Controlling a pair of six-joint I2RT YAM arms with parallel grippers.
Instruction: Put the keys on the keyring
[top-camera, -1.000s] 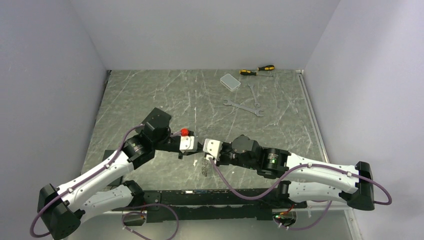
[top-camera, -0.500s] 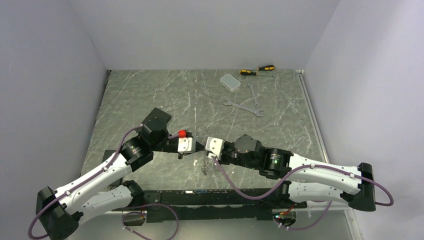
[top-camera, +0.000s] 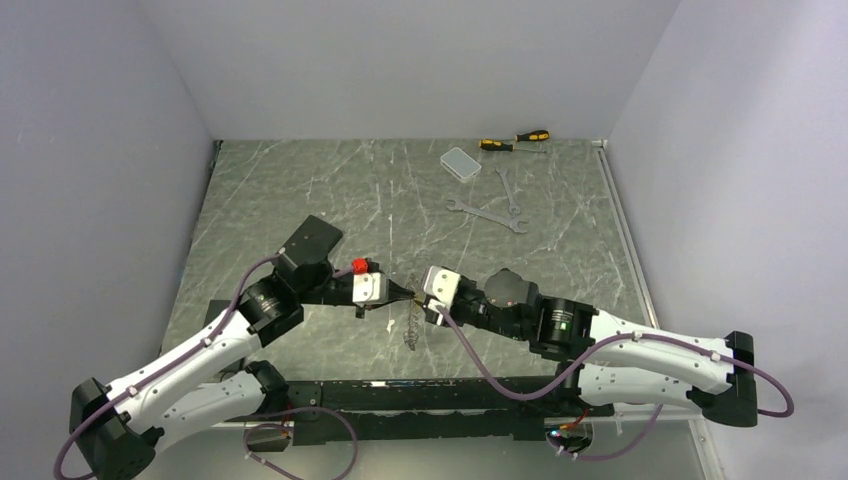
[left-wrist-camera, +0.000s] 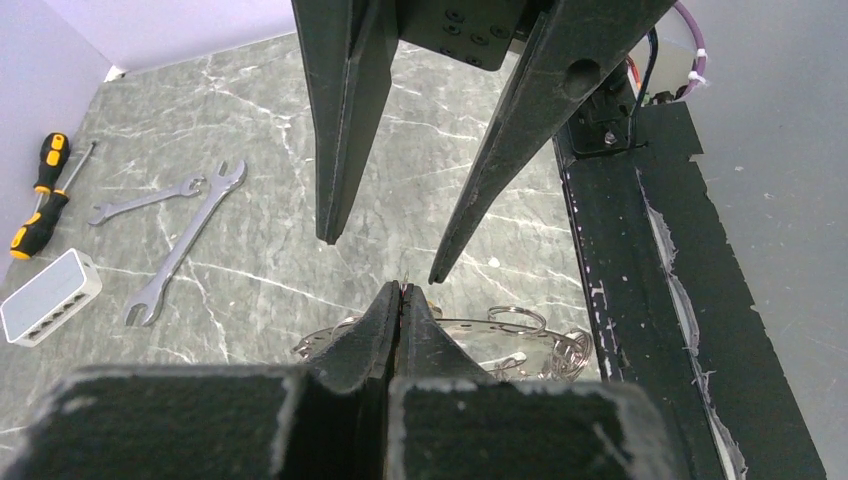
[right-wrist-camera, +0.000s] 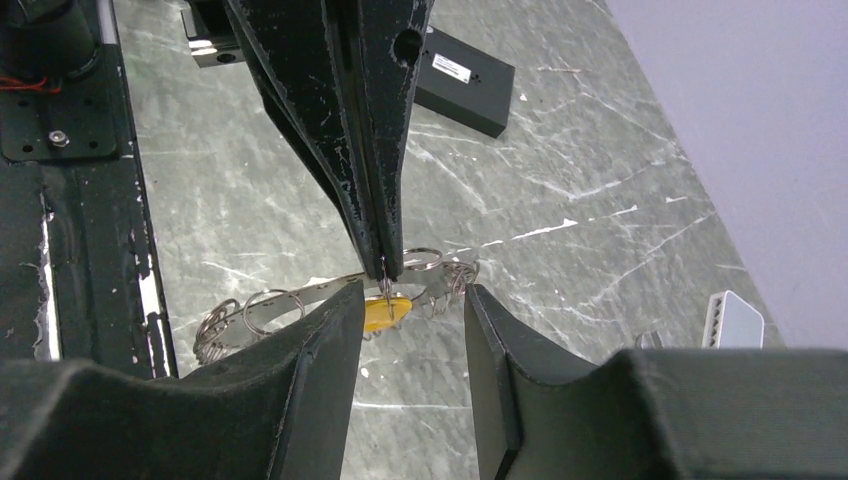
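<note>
The two arms meet nose to nose over the near middle of the table (top-camera: 300, 190).

Left gripper (left-wrist-camera: 400, 295): jaws fully closed, tips pressed together. A thin silver sliver is nipped at the very tip. It runs down to the yellow-headed key (right-wrist-camera: 386, 313) and looks to be that key's blade (the piece is too fine to be certain).

Right gripper (right-wrist-camera: 412, 291): jaws standing apart, about half spread, nothing between the pads. Its fingers straddle the left gripper's closed tip without touching it.

Keyring (left-wrist-camera: 470, 324): directly beneath the meeting point, seen nearly edge-on as a long flat loop, close to the black base rail. Wire rings (right-wrist-camera: 215, 335) bunch along it, thickest at its ends. The yellow-headed key sits just at the ring's band. I cannot tell whether it is threaded on, nor whether the ring rests on the table or hangs just clear of it.

At the far right of the table, well apart from the arms: two wrenches (top-camera: 487, 213), two screwdrivers (top-camera: 515, 140) and a clear plastic box (top-camera: 461, 163).
</note>
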